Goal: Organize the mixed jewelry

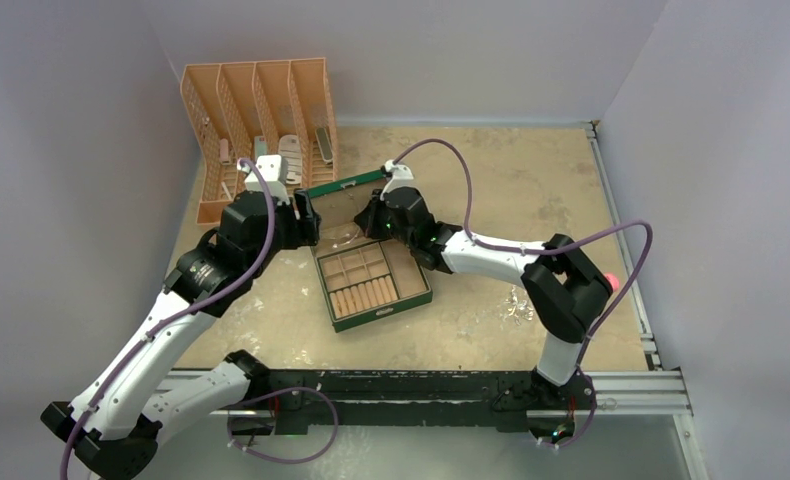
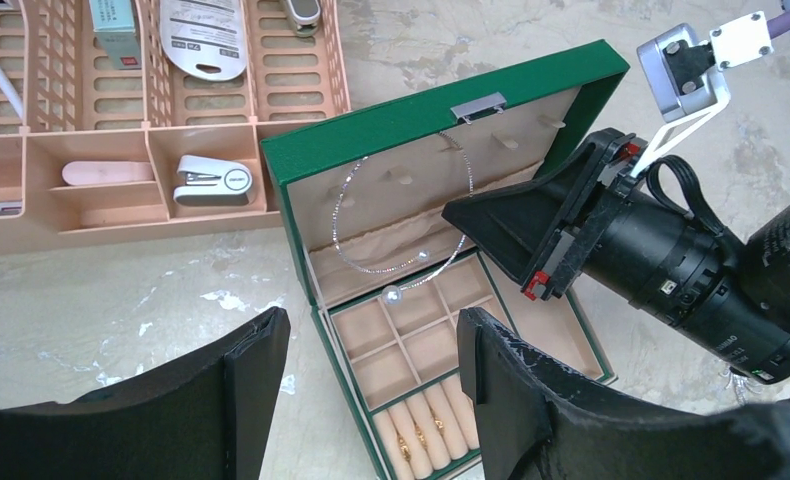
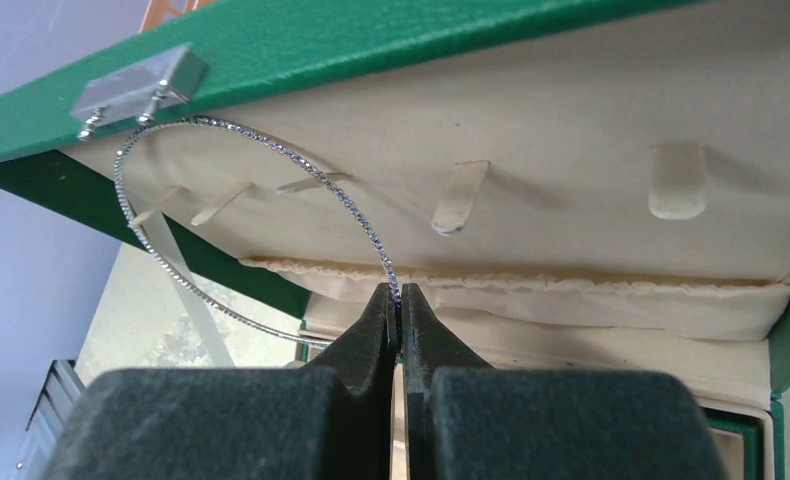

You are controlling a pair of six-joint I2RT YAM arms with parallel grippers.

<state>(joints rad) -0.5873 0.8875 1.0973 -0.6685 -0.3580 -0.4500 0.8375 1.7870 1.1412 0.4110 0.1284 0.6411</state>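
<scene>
The green jewelry box (image 1: 383, 315) lies open mid-table with its lid (image 2: 421, 105) standing up. My right gripper (image 3: 398, 292) is shut on a thin silvery hoop (image 3: 221, 128), which it holds against the cream lining of the lid near the small pegs (image 3: 459, 197). In the left wrist view the hoop (image 2: 335, 225) ends in a small pearl (image 2: 392, 294) over the compartments. Small gold rings (image 2: 419, 437) sit in the ring rolls at the front. My left gripper (image 2: 371, 320) hangs open above the box's left side, holding nothing. A small glittering cluster (image 1: 518, 303) lies on the table to the right.
A peach slotted organizer (image 1: 256, 120) stands at the back left, holding a stapler (image 2: 211, 180) and other small items. A pink-capped bottle (image 1: 611, 280) shows behind the right arm's elbow. Grey walls close in on the left, back and right.
</scene>
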